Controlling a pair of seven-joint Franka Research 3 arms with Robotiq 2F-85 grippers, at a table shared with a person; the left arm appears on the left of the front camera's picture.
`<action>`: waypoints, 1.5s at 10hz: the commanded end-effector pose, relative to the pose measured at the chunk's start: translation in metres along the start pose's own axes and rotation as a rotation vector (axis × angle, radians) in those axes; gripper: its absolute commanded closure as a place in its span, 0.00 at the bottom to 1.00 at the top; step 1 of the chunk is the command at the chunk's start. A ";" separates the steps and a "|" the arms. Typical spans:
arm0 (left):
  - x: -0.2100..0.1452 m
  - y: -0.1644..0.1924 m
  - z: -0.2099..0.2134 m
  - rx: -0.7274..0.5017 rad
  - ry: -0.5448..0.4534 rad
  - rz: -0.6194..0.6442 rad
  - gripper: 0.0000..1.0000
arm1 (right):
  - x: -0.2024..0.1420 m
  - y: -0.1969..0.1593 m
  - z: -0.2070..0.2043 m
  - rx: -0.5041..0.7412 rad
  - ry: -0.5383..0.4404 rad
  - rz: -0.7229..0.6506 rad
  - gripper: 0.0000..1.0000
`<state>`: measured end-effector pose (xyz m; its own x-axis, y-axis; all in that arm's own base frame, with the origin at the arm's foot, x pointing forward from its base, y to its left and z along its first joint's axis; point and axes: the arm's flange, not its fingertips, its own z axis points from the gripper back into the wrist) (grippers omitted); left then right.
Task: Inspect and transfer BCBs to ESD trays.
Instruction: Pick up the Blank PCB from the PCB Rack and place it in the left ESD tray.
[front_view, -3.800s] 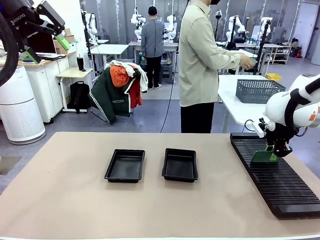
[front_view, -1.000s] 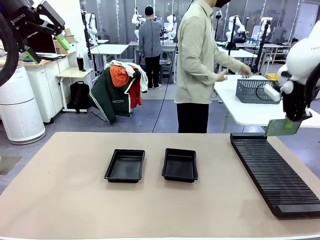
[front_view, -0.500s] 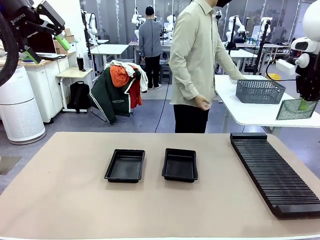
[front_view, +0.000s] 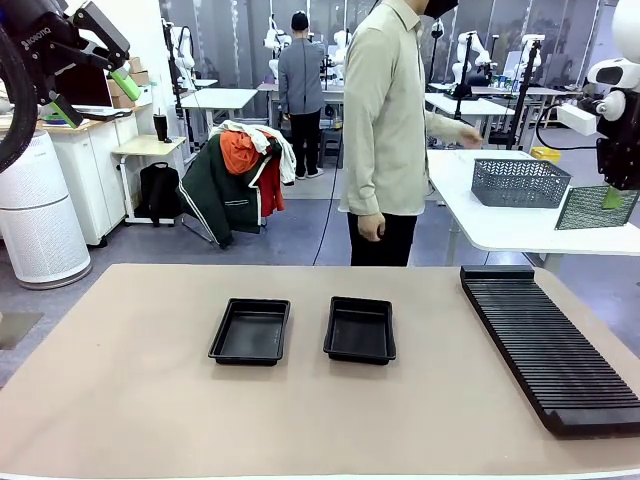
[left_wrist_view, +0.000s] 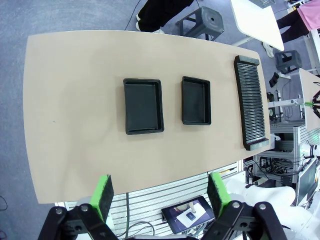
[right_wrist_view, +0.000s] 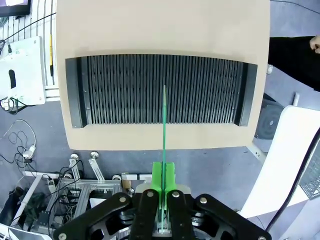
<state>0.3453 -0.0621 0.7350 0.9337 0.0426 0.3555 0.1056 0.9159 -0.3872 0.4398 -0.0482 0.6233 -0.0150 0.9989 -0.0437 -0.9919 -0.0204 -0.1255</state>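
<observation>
The right pincer (front_view: 611, 198) was clamped shut on a BCB (front_view: 585, 208), holding it in the air well above the bench (front_view: 120, 400), at its right edge. From the front, the board's speckled grey-green face was turned toward the camera. Its long axis lay close to level, running left to right, and the pincer gripped its upper edge near the right end. In the right wrist view the BCB (right_wrist_view: 164, 125) showed edge-on as a thin green line. It ran straight out from between the closed fingers of the right pincer (right_wrist_view: 163, 180) and crossed the ribs of the black slotted rack (right_wrist_view: 125, 90) far below.

That rack (front_view: 550, 345) lay along the bench's right edge, its long axis running from the near edge to the far one. The two ESD trays (front_view: 250, 331) (front_view: 360, 329) sat side by side near the middle of the bench, apart from each other, long axes also running near to far.

The left pincer (front_view: 92, 95) hung high at the bench's near side. Its fingers (left_wrist_view: 104, 196) were spread wide and held nothing. A person (front_view: 385, 130) stood beyond the far edge, reaching toward a white table carrying a grey wire mesh basket (front_view: 520, 182).
</observation>
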 end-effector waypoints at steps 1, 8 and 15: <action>0.001 0.001 0.001 0.012 0.011 -0.002 0.00 | 0.001 0.000 -0.003 0.003 0.001 0.001 1.00; 0.001 0.001 0.001 0.012 0.011 -0.002 0.00 | 0.001 0.000 -0.003 0.003 0.001 0.001 1.00; 0.001 0.001 0.001 0.012 0.011 -0.002 0.00 | 0.048 -0.015 -0.007 0.217 -0.292 -0.494 0.98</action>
<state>0.3452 -0.0621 0.7351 0.9337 0.0425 0.3556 0.1057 0.9159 -0.3872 0.4480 -0.0127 0.6120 0.3432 0.9235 0.1716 -0.9385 0.3299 0.1016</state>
